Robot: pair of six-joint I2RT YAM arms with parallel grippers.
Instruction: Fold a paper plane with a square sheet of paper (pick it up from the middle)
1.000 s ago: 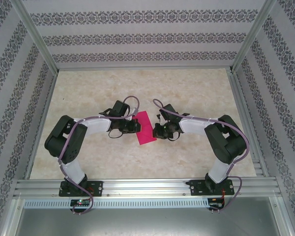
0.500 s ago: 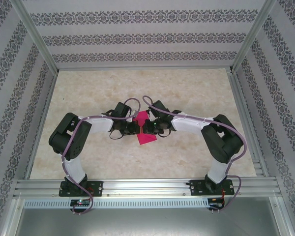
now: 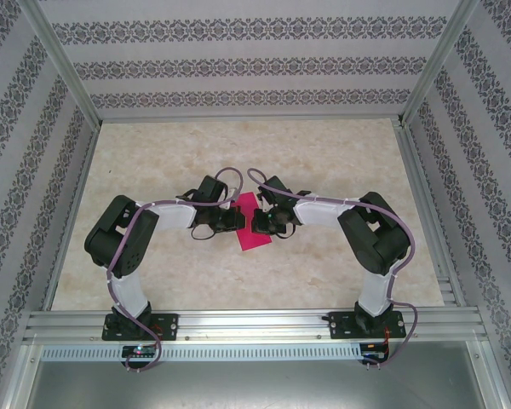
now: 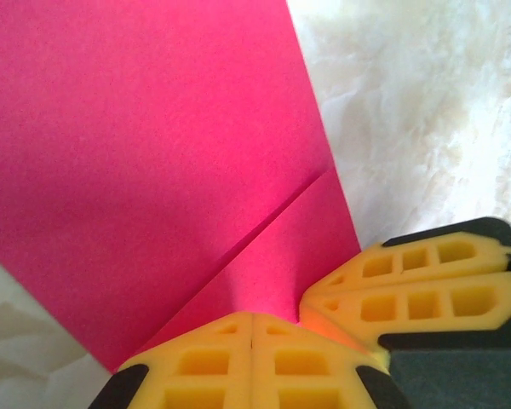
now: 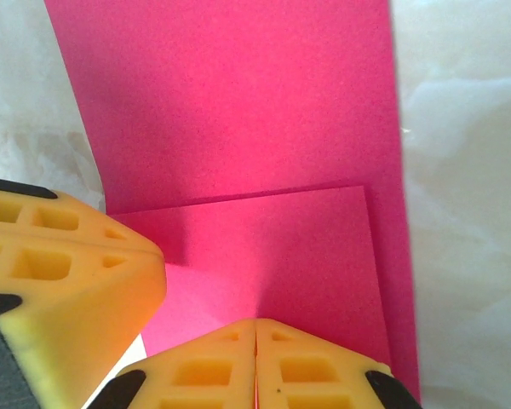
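In the left wrist view, the left gripper (image 4: 251, 362) is seen with its yellow pads (image 4: 196, 371) pressed together on the near edge of the paper (image 4: 153, 145), which is drawn up into their seam. The right gripper (image 4: 324, 296) is set just beside it on the right. In the right wrist view, the right gripper's own pads are likewise closed on the paper's edge, and a folded flap (image 5: 272, 256) is laid flat just beyond them. From above, the paper is found at the middle of the table (image 3: 341, 162), held between the two grippers, which are brought almost tip to tip over it.
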